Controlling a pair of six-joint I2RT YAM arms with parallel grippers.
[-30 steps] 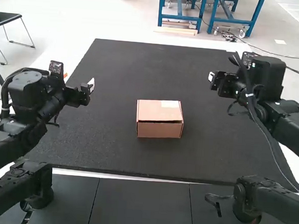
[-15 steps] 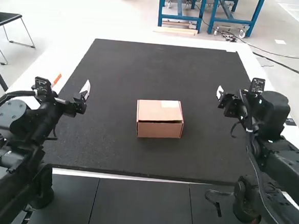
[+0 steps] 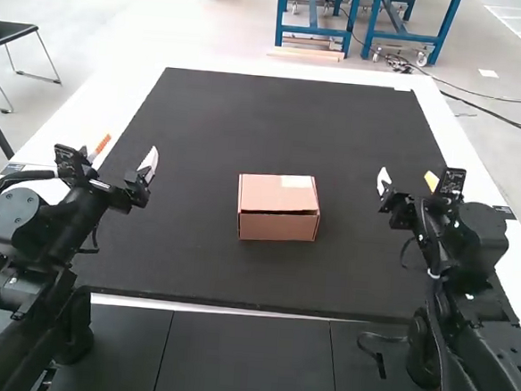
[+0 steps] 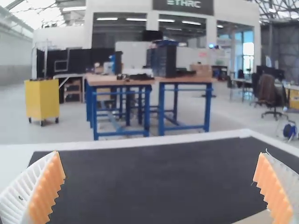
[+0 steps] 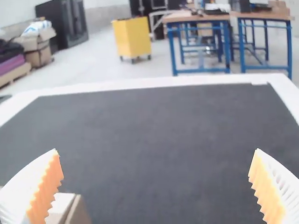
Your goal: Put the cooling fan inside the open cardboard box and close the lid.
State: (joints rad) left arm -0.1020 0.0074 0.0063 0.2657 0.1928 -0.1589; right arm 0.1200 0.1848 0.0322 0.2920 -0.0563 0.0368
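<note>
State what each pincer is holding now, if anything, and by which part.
Nothing is held. The left pincer and the right pincer are both open and empty, each apart from the box between them.

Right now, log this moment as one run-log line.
box: shut, centre of mat | left gripper: open, left of box | right gripper: open, right of box

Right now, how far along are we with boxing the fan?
Done, apparently: the cardboard box sits closed on the mat; its contents are hidden. In hand: nothing, left end effector and right end effector are open, apart from it. Left: seemingly nothing.
</note>
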